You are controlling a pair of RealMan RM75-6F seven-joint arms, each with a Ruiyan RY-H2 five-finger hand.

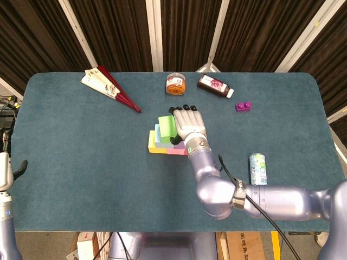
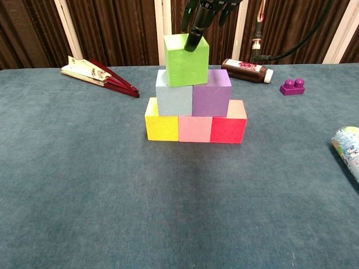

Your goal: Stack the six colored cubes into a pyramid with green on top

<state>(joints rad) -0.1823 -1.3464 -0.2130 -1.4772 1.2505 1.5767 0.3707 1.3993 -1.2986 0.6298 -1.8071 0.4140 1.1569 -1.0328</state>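
The six blocks make a little pyramid near the middle of the blue-green tabletop. On the bottom row sit the yellow cube, the pink cube and the red cube, side by side and touching. On top of them sit the light blue cube and the purple cube, also touching. The green cube is at the very top, sitting across the two below it and turned a bit, so it is not quite square with them.

The right hand is above the pyramid, palm down, with its fingers bent downward. In the chest view one dark fingertip is at the top front edge of the green cube and looks like it touches it. The hand is not wrapped around the cube, and nothing is held in it.

The left hand only peeks in at the left edge of the head view, and you cannot tell how its fingers lie.

At the back of the tabletop are a folded fan, an orange jar, a dark bottle and a purple brick. A can lies on its side well off to the right
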